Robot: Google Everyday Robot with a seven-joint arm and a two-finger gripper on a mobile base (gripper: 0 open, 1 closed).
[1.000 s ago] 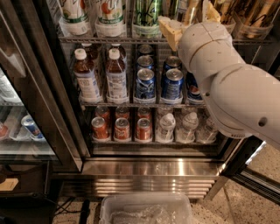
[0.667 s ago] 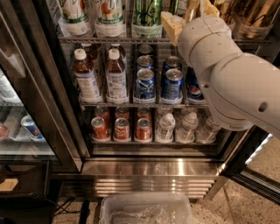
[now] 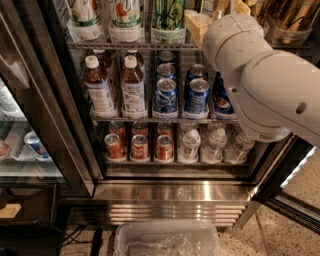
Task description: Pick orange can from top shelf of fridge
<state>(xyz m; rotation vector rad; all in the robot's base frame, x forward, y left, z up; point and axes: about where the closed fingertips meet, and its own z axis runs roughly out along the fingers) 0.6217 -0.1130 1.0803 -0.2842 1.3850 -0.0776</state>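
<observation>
The fridge (image 3: 165, 192) stands open in front of me. Its top shelf (image 3: 130, 46) is a wire rack holding white-labelled bottles and a green-patterned tall can (image 3: 169, 15). My gripper (image 3: 219, 14) is at the right part of the top shelf, at the end of the big white arm (image 3: 265, 85). A narrow golden-orange strip at the gripper looks like the orange can (image 3: 219, 6). The arm and the top edge of the view hide most of it.
The middle rack holds brown bottles (image 3: 100, 85) and short blue cans (image 3: 166, 95). The bottom rack holds red cans (image 3: 139, 147) and water bottles (image 3: 190, 145). The glass door (image 3: 30, 125) stands open at the right. A clear plastic bin (image 3: 165, 240) sits on the floor.
The arm and gripper have moved slightly up and deeper toward the top shelf. The bottles and cans on the racks have not moved.
</observation>
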